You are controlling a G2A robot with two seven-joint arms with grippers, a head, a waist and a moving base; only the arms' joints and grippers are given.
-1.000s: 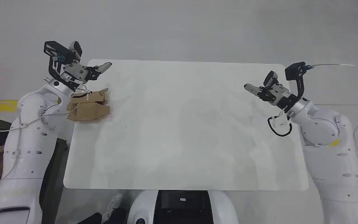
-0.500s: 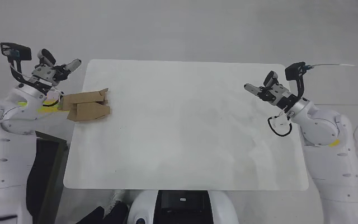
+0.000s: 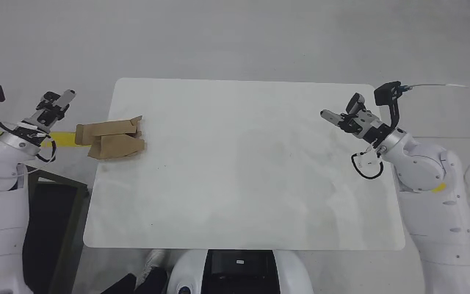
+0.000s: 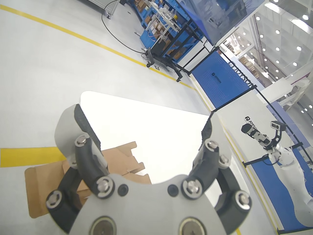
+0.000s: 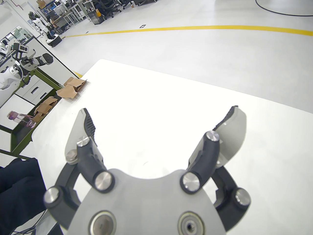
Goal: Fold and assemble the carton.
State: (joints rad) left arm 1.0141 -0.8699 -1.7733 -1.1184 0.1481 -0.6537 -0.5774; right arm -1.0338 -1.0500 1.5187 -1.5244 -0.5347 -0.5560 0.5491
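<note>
Cardboard carton [image 3: 114, 140] lies flat at tabletop's [image 3: 242, 184] left edge, just inboard of the wide-open, empty left pincer [image 3: 57, 99]; right pincer [image 3: 338, 109], also open and empty, well apart.

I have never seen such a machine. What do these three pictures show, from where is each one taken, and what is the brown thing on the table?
This is a robot with two arms, working at a white table. The top picture comes from a camera above the arms, looking down. The left wrist picture looks out past the left end effector, the two-fingered part that grasps. The right wrist picture does the same past the right end effector. Both are open and empty. The left one is beside the table, off its edge; the right one is over the opposite end. The brown thing is the carton: flat cardboard, not yet folded into a box. It lies at the left arm's end of the table and sticks out past the edge. Nothing is held.
</note>
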